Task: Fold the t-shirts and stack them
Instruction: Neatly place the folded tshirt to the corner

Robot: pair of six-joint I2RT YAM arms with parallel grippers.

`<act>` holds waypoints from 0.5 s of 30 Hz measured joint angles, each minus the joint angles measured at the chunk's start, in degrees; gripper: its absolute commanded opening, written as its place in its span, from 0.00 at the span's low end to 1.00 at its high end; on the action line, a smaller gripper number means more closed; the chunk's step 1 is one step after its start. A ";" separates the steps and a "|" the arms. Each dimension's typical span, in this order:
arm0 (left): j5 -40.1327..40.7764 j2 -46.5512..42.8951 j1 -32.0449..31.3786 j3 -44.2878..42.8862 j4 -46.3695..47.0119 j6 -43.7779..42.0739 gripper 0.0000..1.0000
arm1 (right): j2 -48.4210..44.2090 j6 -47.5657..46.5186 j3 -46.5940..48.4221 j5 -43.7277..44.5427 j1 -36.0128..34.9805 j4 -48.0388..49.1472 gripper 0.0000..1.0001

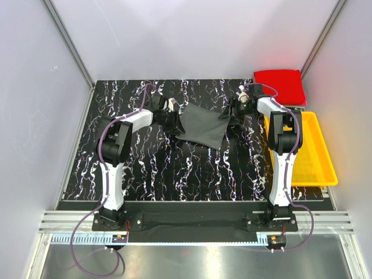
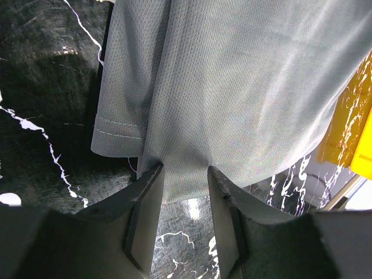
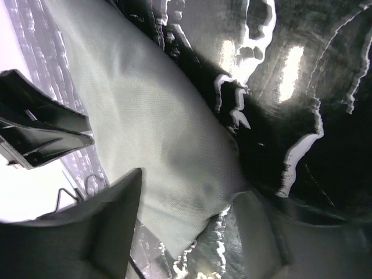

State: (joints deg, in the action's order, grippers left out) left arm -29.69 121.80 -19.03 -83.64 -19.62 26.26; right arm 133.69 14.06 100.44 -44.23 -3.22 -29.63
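Sagging between left tool (image 2: 185, 171) and right tool (image 3: 195, 192), fine-mesh dark grey t-shirt (image 1: 200, 125); right gapes wide, left's grip unclear.

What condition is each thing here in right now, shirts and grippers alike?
dark grey t-shirt: unfolded, crumpled, edges between open jaws.
red t-shirt: folded square, lying at the far right corner.
left gripper: part open over dark grey t-shirt's hem, grip unclear.
right gripper: open, cloth between its jaws.

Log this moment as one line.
grey t-shirt: not yet stacked | left gripper: straddles its hem, grip unclear | right gripper: open around its edge | red t-shirt: folded, far right corner
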 measured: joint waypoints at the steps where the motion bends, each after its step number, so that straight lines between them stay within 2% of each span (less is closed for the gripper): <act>1: 0.00 0.00 0.00 0.00 0.00 0.00 0.43 | 0.00 -0.04 -0.28 0.00 0.00 0.07 0.57; 5: 0.11 0.00 0.00 0.15 0.07 0.09 0.43 | 0.00 0.02 -1.81 0.59 -0.02 -0.07 0.31; 6: 0.15 0.00 -0.02 0.15 0.07 0.13 0.42 | 0.02 0.11 -2.21 0.74 -0.02 -0.13 0.19; 9: 1.40 -0.57 -0.28 0.68 0.09 0.35 0.41 | 0.00 -0.31 -3.08 1.29 -0.04 0.22 0.00; 15: 5.25 -6.36 -1.36 2.16 -7.13 0.85 0.45 | -1.92 -3.93 -3.39 4.17 -0.17 -0.20 0.00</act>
State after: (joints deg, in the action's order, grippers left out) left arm -24.45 115.44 -20.38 -81.47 -26.74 27.11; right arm 131.76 10.13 97.06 -40.05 -3.40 -29.82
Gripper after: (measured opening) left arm 0.440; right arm 0.031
